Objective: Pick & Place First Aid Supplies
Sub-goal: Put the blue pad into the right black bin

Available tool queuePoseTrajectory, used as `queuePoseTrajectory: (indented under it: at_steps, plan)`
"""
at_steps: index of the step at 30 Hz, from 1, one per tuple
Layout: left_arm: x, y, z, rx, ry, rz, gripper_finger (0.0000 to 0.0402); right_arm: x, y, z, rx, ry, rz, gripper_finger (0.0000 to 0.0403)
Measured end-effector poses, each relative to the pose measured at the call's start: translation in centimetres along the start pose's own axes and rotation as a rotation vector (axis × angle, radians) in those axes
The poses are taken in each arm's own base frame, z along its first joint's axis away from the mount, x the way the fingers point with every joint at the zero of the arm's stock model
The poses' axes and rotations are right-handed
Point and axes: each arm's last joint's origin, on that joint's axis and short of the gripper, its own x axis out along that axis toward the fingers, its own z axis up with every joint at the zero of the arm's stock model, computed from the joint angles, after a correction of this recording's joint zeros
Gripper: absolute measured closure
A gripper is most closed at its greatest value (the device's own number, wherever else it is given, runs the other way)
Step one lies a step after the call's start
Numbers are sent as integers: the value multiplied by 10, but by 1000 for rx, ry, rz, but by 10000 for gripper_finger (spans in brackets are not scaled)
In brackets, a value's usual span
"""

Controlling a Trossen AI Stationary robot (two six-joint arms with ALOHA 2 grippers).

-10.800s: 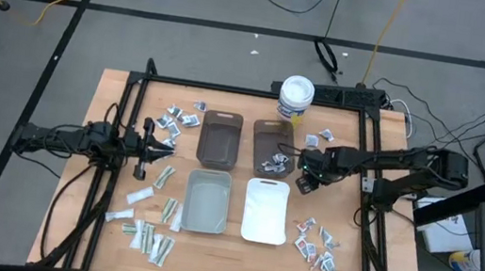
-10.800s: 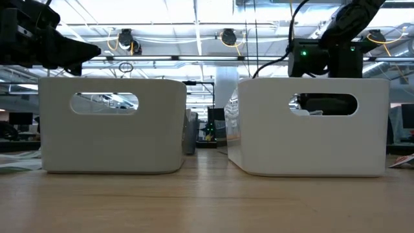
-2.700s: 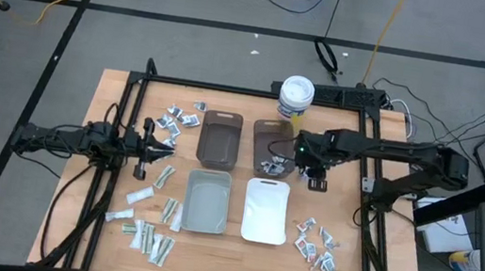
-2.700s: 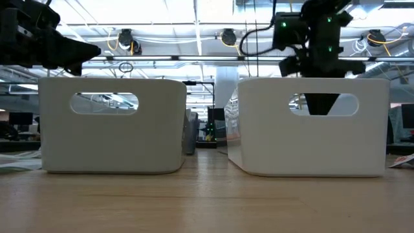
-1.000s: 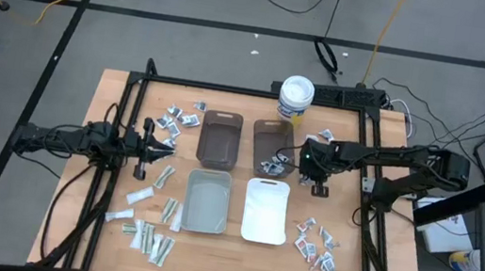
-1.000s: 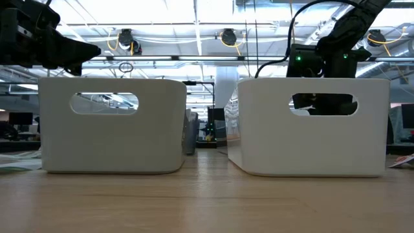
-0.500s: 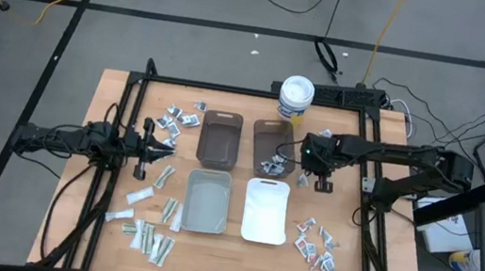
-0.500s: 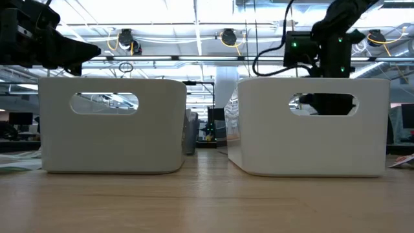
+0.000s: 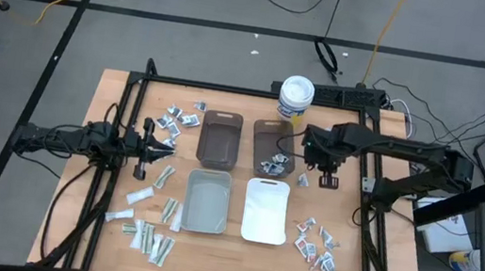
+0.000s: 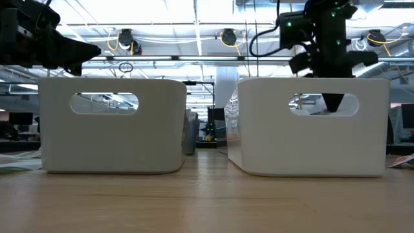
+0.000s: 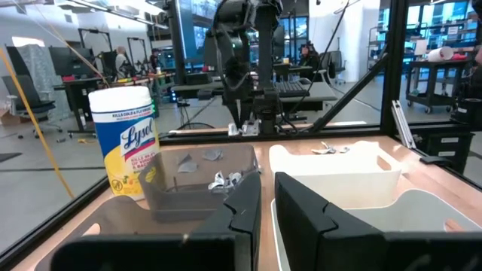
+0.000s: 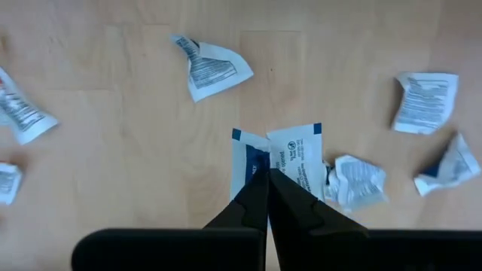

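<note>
**Right gripper closed over loose packets; left arm parked**

Right gripper [image 12: 265, 184]: fingers pressed together, pointing straight down at the tabletop [image 12: 120, 150]. A packet is pinched between them. Tips hold a blue-marked packet [image 12: 290, 162], lifted off the table, white, flat, with printed text and blue corners; it looks doubled, or is two overlapping pieces. Likely carrying it to the brown bin, where the closed fingers would need to spread.

Just below that packet, a crumpled one [image 12: 355, 181]. Further out from the tips: a curled white packet [image 12: 215, 69] with black print, another printed one [image 12: 424, 102], and a blue-edged scrap [image 12: 444, 165]. All lie loose on bare wood, apart from each other, not in any bin.

In the high view the right gripper [image 9: 327, 174] hangs just past the brown bin [image 9: 274, 130], which already holds some packets, so that is probably the drop spot. A white bin [image 9: 263, 224] sits near it; more packets lie in a cluster [image 9: 317, 246] beyond that bin.

Left gripper [image 11: 263, 211]: nearly closed, a thin gap shows, nothing held. It waits well away, across the bins from the right gripper, near its own heap of supplies [image 9: 148, 232], pale strips and small packets.
</note>
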Motion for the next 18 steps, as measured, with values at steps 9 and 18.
queuePoseTrajectory:
  at_steps: [9,18]
  plan:
    - [0,0,0,0,0,0,355,-30,-2,5,41,-21,-6,403]
    - [0,0,0,0,0,0,355,-28,-9,27,16,-38,-10,403]
